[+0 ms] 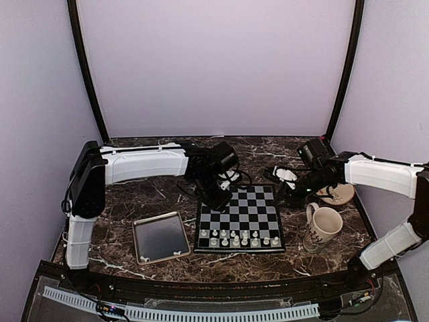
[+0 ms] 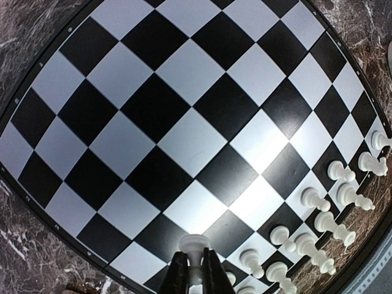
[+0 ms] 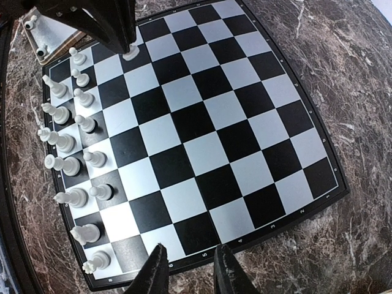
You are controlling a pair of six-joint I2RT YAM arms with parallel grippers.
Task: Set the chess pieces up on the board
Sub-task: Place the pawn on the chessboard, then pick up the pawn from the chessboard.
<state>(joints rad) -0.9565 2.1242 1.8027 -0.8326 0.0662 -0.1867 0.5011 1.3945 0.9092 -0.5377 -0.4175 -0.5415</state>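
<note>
Down on the dark, white-veined marble bench (image 1: 134,201) we've got the board (image 1: 255,201), flat and square, glossy black and pale grey checks inside a thin dark border. Just to its left lies a shallow metal tray (image 1: 159,238) with a bright rim, and off to the right stands a cream mug (image 1: 325,225) with a dark sprig pattern. The left end effector (image 2: 195,269) is over the board's left side, its black fingers clamped on one small whitish piece (image 2: 195,244) with a round, flat base; can't tell whether its base touches the square. The right end effector (image 3: 190,266) hangs over the board's right edge, dark fingers (image 3: 156,272) apart and nothing between them. And the chess pieces (image 1: 238,237), tiny, milky and translucent, stand upright in two rows along the near edge.
</note>
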